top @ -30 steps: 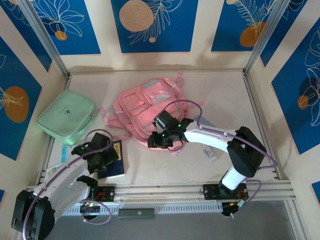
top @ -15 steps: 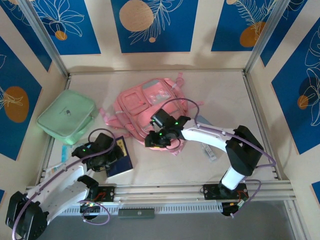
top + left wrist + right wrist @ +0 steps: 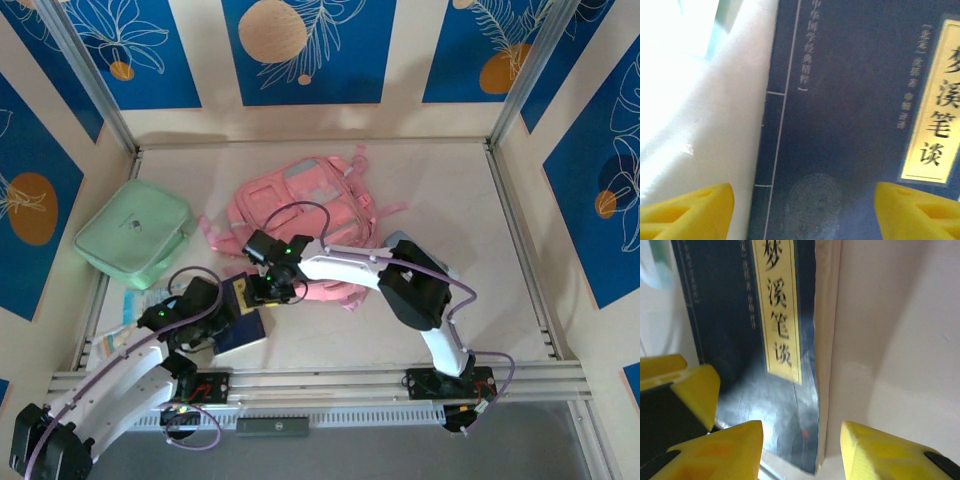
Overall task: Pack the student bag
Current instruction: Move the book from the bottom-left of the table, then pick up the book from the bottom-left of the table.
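Going for the book: left gripper hangs over it, jaws apart; right gripper straddles its edge, jaws apart too. The bag lies mid-table, just behind. Next, I'd say: pinch, lift, carry over.

The book has a dark, smooth paper cover with a cream label. The student bag is soft pink cloth, and the table looks smooth.
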`<state>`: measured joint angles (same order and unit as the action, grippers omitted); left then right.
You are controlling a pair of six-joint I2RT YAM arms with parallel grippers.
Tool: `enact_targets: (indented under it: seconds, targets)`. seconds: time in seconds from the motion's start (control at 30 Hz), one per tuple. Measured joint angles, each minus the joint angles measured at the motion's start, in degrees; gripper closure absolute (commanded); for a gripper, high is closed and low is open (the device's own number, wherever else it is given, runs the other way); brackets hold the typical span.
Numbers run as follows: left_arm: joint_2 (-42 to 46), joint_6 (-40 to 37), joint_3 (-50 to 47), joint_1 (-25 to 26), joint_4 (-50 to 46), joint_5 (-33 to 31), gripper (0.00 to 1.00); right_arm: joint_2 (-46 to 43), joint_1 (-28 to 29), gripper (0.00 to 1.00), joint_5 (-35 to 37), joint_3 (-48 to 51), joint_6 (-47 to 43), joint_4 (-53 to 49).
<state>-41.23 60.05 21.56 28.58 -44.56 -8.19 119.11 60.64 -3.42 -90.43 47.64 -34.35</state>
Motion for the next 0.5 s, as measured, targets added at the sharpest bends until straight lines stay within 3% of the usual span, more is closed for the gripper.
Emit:
enact_targets:
  seconds: [0.2,0.5]
  targets:
    - [-1.4,0.0,-2.5,-0.4,4.2,1.2,0.42,5.1,0.2,0.56,1.1,-4.1,0.0,-1.2]
    - [-1.7,-0.1,-3.4,-0.6,4.7,1.0,0.48,7.7,1.3,0.56,-0.2,-6.6,0.4,-1.9]
